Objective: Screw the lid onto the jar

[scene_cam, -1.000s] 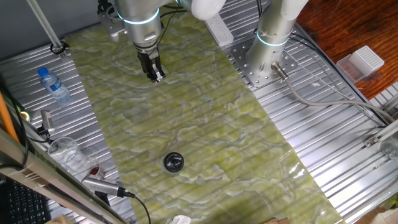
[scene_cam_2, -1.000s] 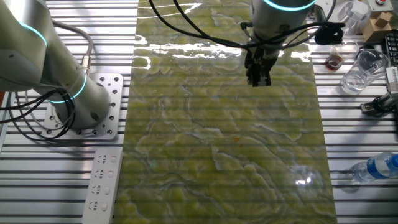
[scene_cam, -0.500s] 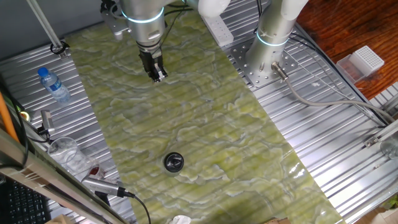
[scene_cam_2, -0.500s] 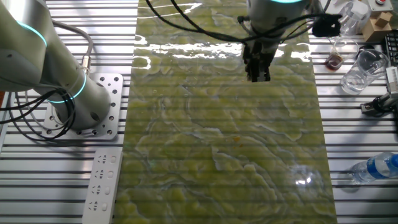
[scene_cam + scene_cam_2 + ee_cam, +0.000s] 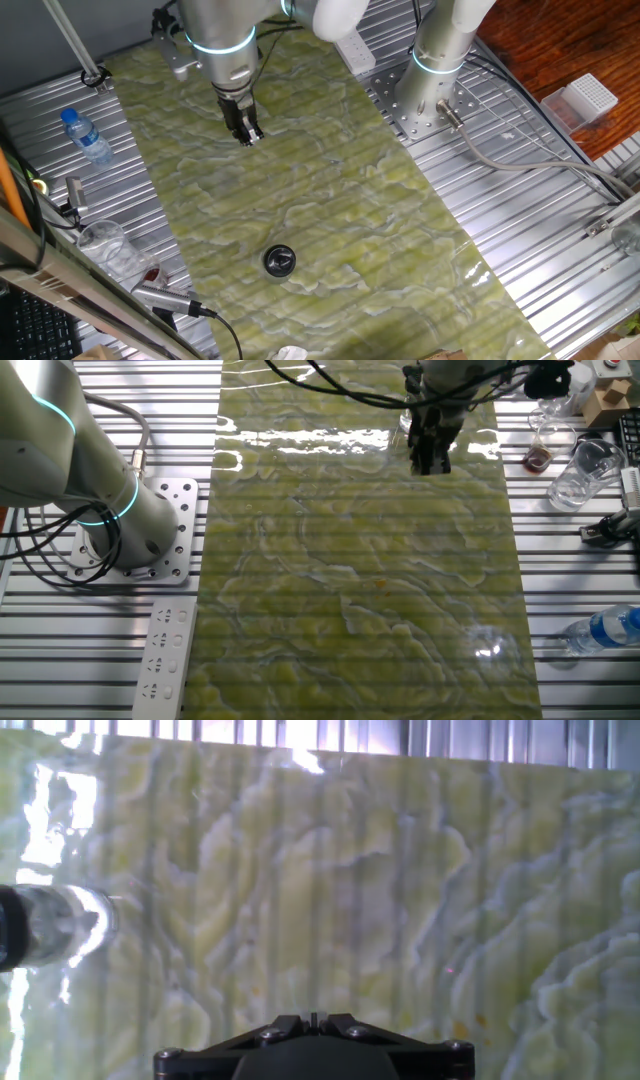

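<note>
The jar (image 5: 279, 262) stands on the green marbled mat (image 5: 330, 200), near its front edge in one fixed view. From above I see mainly the black lid (image 5: 279, 260) with its glossy grey centre, sitting on top of the jar. In the hand view the jar (image 5: 62, 925) shows at the left edge as a pale see-through body with the black lid (image 5: 6, 926) at its end. My gripper (image 5: 246, 134) (image 5: 432, 460) (image 5: 315, 1017) hangs over the mat well away from the jar, its fingers shut with nothing between them. The other fixed view does not show the jar.
A blue-capped water bottle (image 5: 88, 137) (image 5: 600, 628) and a clear plastic cup (image 5: 105, 243) (image 5: 585, 468) stand on the ribbed metal table beside the mat. A second arm's base (image 5: 435, 70) (image 5: 120, 520) stands off the mat. A power strip (image 5: 165, 650) lies by it.
My gripper has shifted a short way across the mat, toward the jar's side, and the wrist has turned a little. It stays shut. The jar has not moved.
</note>
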